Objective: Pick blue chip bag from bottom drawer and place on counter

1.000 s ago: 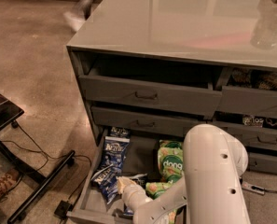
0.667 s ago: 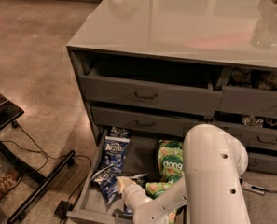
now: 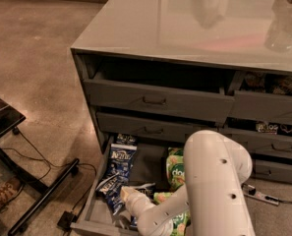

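With the gripper (image 3: 124, 198) low in the bottom drawer (image 3: 89, 201), near the blue chip bag (image 3: 120, 158) (whether it has any hold I cannot tell), it may drag the neighbouring green bag (image 3: 175, 167) up towards the counter (image 3: 185, 28) instead.

The counter (image 3: 185, 28) is smooth, glossy grey. The bottom drawer (image 3: 148, 167) looks matt dark grey. The blue chip bag (image 3: 121, 160) is shiny crinkled film. The gripper (image 3: 128, 197), smooth pale plastic, sits inside that drawer, lower centre of the frame.
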Action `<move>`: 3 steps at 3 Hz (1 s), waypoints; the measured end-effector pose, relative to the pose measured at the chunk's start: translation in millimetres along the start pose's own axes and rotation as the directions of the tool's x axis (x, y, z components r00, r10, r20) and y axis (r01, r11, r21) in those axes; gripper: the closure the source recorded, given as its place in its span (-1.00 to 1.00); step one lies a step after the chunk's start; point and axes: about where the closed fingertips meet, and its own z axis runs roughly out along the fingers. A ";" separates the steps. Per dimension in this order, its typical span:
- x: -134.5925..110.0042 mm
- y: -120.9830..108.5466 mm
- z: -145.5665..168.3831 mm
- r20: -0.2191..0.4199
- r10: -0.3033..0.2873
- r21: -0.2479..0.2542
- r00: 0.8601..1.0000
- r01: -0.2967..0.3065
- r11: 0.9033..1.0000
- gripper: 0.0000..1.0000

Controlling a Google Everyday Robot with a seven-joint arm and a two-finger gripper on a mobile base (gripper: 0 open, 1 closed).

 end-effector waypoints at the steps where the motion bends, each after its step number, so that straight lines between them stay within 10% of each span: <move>1: 17.4 -1.8 24.1 -0.069 0.001 -0.001 0.998 -0.001 1.000 -0.19; 3: 45.1 -10.9 52.9 -0.201 -0.048 0.039 0.978 0.057 0.998 -1.00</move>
